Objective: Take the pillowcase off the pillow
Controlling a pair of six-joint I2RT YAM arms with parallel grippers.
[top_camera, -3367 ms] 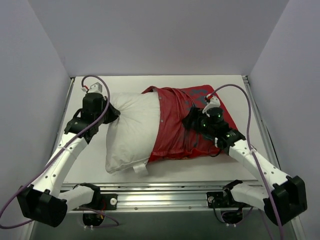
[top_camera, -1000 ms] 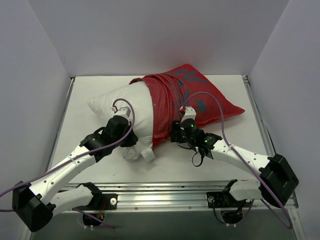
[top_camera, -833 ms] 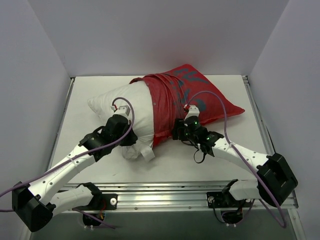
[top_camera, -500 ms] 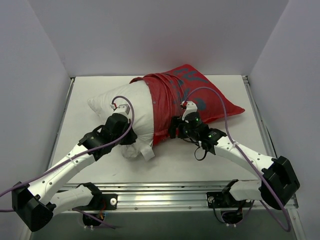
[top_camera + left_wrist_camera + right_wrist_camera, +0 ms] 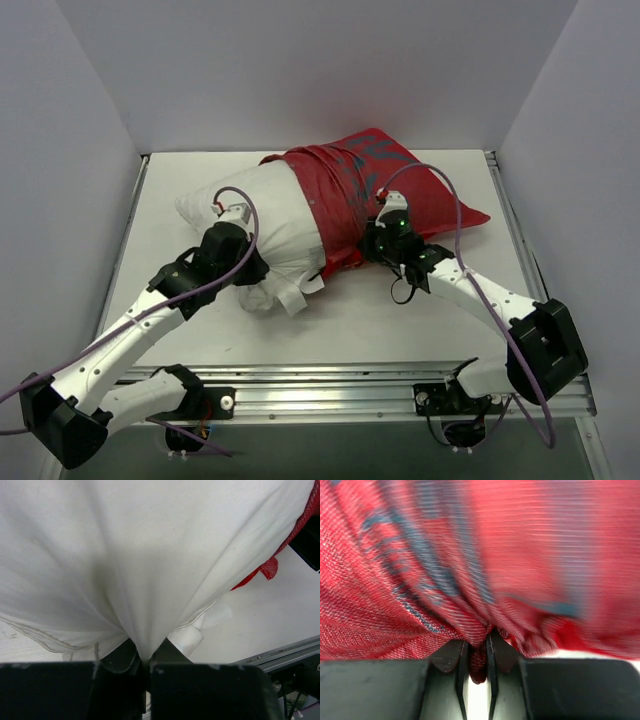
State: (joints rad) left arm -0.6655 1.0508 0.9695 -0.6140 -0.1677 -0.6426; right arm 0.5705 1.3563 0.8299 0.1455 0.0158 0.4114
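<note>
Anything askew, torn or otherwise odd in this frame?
Nothing looks damaged. The pillowcase is bunched around the right half of the pillow, as expected mid-removal. The left gripper pinches pillow fabric, and the right gripper pinches the pillowcase.

One pillow, one pillowcase, one left claw, one right claw.

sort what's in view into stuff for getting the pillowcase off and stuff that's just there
For the job:
- pillowcase
- pillow
- left gripper, pinching the pillow
- right gripper, pinching the pillowcase

Just there:
- table
- metal rail at its near edge
- purple cables on the arms
</note>
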